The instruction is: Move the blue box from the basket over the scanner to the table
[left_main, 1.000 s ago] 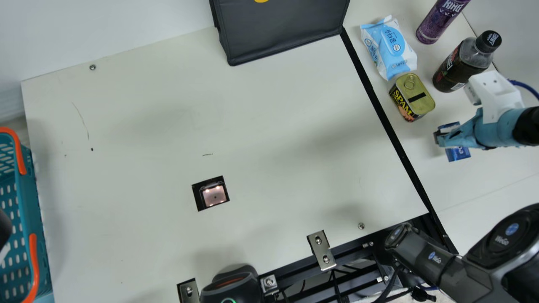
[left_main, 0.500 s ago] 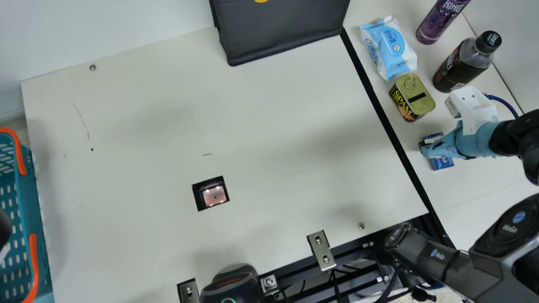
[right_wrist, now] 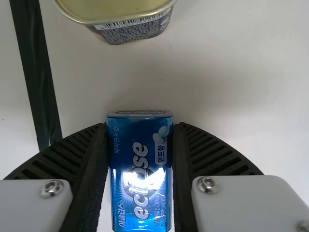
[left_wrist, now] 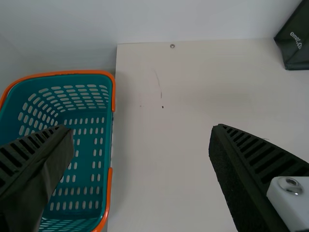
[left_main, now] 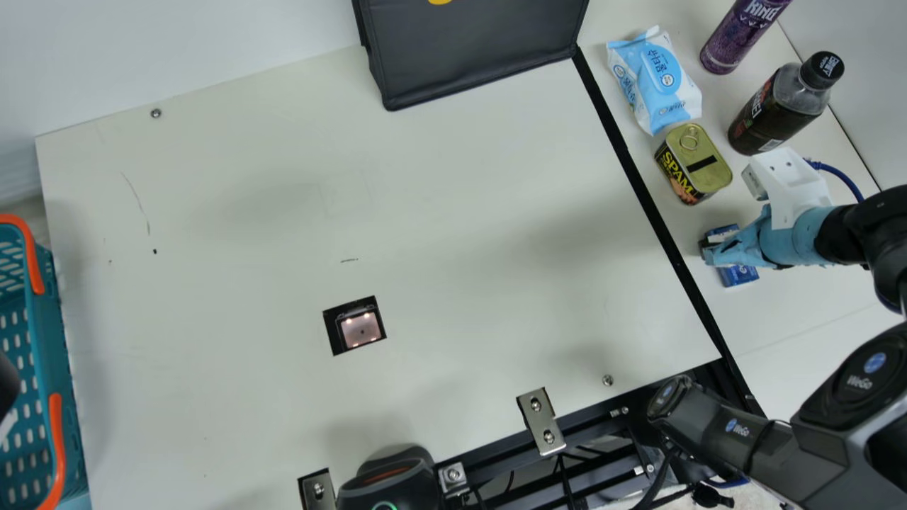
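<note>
So the basket (left_main: pixel 53 340)'s way over on the left, with the left fingers (left_wrist: pixel 251 164) hanging wide apart near it. Then there's the scanner (left_main: pixel 361 329), and far right the right gripper (left_main: pixel 708 253) has its fingers clamped on the blue box (left_main: pixel 740 277), near the can (left_main: pixel 701 159).

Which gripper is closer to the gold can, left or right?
Right. The right gripper is close beside the gold can, holding the blue box; the left gripper is far off, over by the basket.
</note>
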Robot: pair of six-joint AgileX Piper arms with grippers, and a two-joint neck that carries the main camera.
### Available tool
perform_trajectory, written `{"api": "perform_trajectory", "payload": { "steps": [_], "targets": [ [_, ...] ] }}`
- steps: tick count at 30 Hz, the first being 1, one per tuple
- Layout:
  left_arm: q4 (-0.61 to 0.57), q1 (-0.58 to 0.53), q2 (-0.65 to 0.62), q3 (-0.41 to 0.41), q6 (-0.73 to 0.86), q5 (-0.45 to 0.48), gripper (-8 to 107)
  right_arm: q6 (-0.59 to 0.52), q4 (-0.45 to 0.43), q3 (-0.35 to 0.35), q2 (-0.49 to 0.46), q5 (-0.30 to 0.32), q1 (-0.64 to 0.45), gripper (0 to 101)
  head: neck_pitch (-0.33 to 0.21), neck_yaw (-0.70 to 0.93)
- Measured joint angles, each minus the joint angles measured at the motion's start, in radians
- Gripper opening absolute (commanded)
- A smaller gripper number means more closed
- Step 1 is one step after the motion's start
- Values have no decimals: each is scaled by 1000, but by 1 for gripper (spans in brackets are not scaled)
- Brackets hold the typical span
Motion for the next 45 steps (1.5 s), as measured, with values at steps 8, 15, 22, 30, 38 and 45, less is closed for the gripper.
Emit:
{"api": "perform_trajectory", "payload": {
  "steps": [8,15,22,30,38,45],
  "targets": [
    [0,0,0,0,0,0,90,2,6,6,-12,-6,6,80,-2,0],
    [0,0,0,0,0,0,90,50,28,-35,-76,27,28,95,0,0],
    [0,0,0,0,0,0,90,182,54,-171,-197,165,97,95,0,0],
    [0,0,0,0,0,0,90,427,63,-407,-297,345,235,95,0,0],
    [0,0,0,0,0,0,90,603,87,-572,-334,433,331,95,0,0],
    [49,-51,-97,57,-97,0,90,691,15,-564,-403,451,440,95,0,117]
  ]
}}
